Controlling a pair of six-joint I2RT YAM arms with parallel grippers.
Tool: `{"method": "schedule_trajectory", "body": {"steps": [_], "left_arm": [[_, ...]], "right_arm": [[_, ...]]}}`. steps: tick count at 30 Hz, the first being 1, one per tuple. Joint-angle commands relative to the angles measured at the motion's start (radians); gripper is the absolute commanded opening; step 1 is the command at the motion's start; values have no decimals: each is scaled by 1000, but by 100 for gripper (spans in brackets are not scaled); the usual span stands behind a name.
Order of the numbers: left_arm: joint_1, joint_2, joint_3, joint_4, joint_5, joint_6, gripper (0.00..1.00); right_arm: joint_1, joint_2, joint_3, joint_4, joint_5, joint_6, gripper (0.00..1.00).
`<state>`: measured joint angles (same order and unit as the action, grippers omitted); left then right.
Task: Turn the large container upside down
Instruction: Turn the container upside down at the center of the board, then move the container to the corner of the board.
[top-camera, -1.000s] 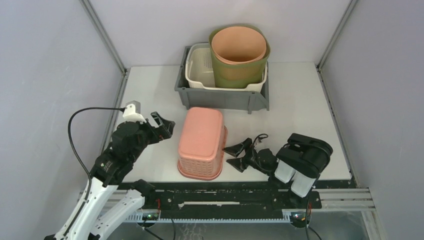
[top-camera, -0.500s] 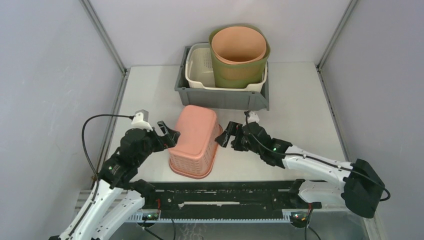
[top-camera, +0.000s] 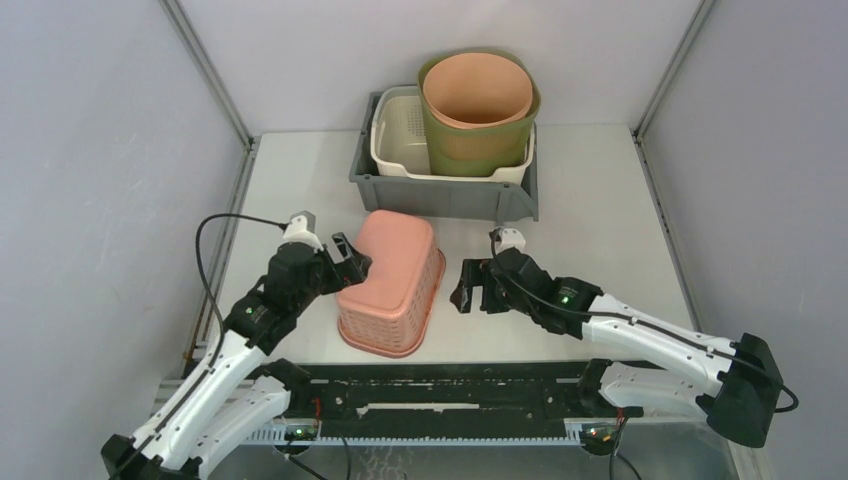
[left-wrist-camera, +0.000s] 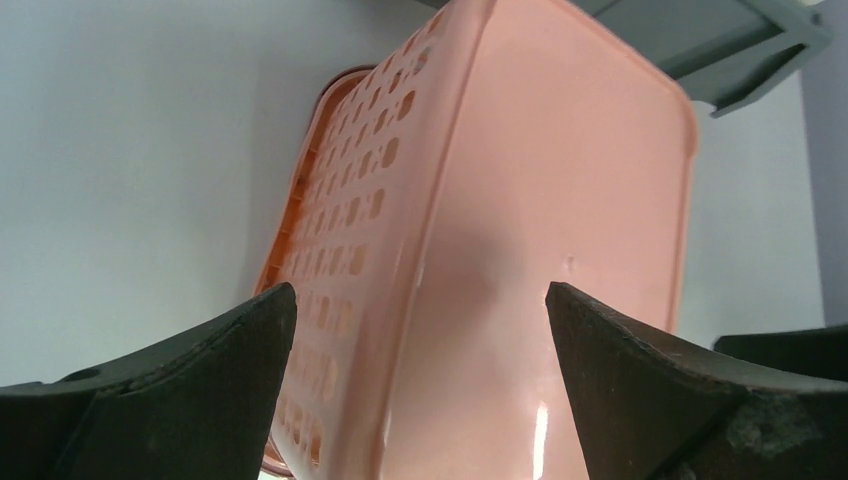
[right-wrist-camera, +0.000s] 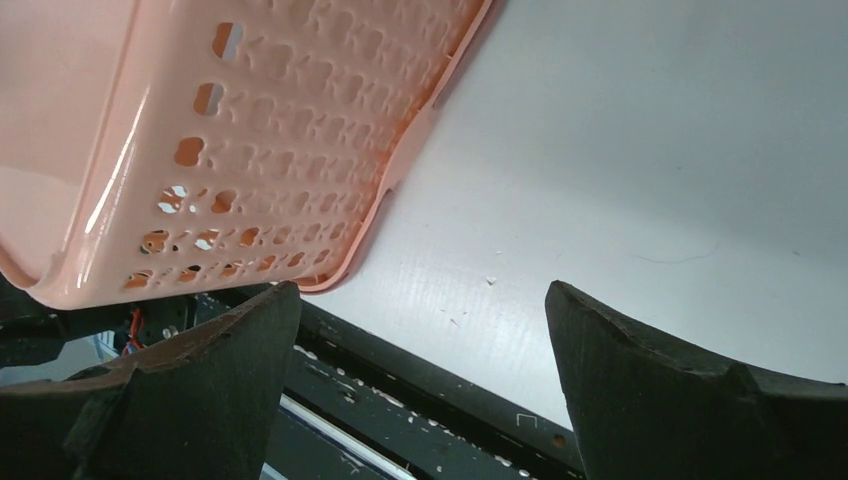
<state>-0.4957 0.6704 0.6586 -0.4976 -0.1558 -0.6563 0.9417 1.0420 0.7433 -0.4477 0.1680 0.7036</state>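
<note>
On the tabletop (top-camera: 600, 230), just in front of the grey bin (top-camera: 440, 198), the pink basket (top-camera: 395, 275) sits base up, slightly tilted. My left claw (top-camera: 350, 260) is spread wide at its left side. My right claw (top-camera: 463, 286), also spread wide, hangs just beside its right wall, apart from it.

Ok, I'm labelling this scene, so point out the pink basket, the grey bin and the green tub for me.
pink basket (top-camera: 390, 262): top view, on its upturned solid base.
grey bin (top-camera: 440, 198): top view, on its front wall.
green tub (top-camera: 480, 150): top view, on its outer side wall.
</note>
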Motion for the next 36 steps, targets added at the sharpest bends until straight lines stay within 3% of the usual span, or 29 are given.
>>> {"method": "schedule_trajectory", "body": {"steps": [1,13,27,36], "left_arm": [[5,61,-32,117,-42,-12,100],[-11,275,-70,272,-19,-12,100],[-279,461,22,355,-81,-73,100],[-410,651,204,374,-100,-60,100]], "right_arm": [[3,-26,25,-33,42,-46,100],[-19,-34,-10,-25,31,-43,100],[-32,-151,-19,-82,46,-20,100],[-35,-244,-24,-149,80,1,100]]}}
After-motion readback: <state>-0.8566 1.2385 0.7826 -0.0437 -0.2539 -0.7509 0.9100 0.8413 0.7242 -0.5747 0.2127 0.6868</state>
